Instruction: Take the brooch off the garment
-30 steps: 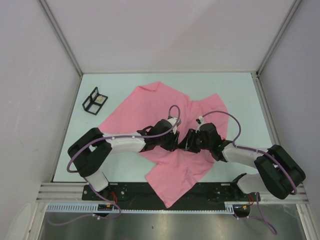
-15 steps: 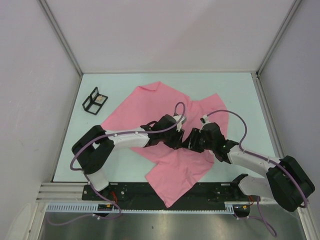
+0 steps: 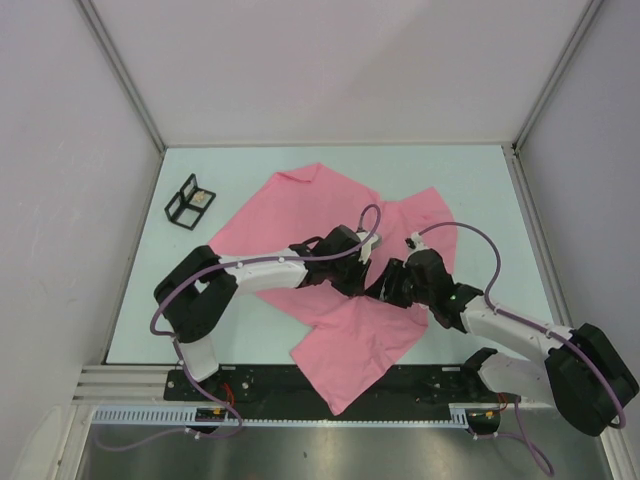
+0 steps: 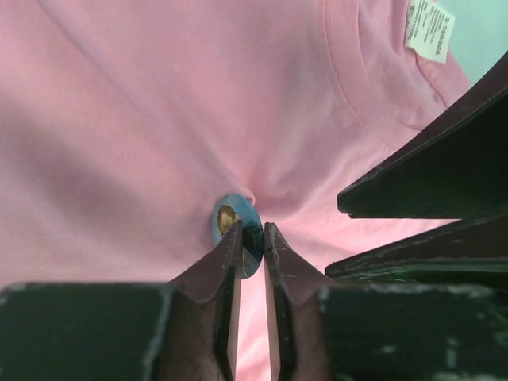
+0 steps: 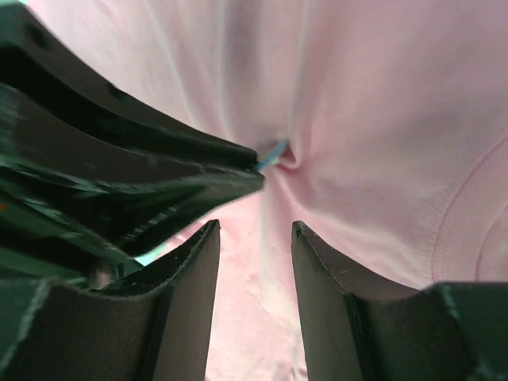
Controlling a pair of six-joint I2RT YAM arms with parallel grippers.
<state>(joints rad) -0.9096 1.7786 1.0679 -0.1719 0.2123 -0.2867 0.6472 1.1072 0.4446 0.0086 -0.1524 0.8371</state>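
The small round blue brooch [image 4: 235, 226] with a brownish figure on its face sits on the chest of the large pink soft-cloth T-shirt [image 3: 300, 200], a little below the collar seam, and the cloth puckers in towards it. The left hand [image 4: 252, 238] has its two dark fingers almost together on the brooch's lower right edge, pinching it. The fingertips cover part of the disc, so its pin and its fastening to the cloth cannot be seen. In the right wrist view the brooch shows only as a thin blue sliver, edge-on and blurred, at the tip of the left hand's fingers. The right hand [image 5: 254, 230] hovers just beside it with its fingers spread and only pink cloth in the gap; whether its tips touch the cloth cannot be told. In the top view the two hands meet tip to tip over the middle of the T-shirt and hide the brooch altogether. A small white label [image 4: 429, 30], its print too small to read, lies at the collar, cut off by the picture's top edge. The T-shirt lies spread and rumpled on the pale desk [image 3: 480, 190], one corner hanging over the near edge onto the black base rail [image 3: 260, 378]. Well apart, near the far left corner, stands a small black wire stand [image 3: 189, 201] holding something pale that is too small to make out
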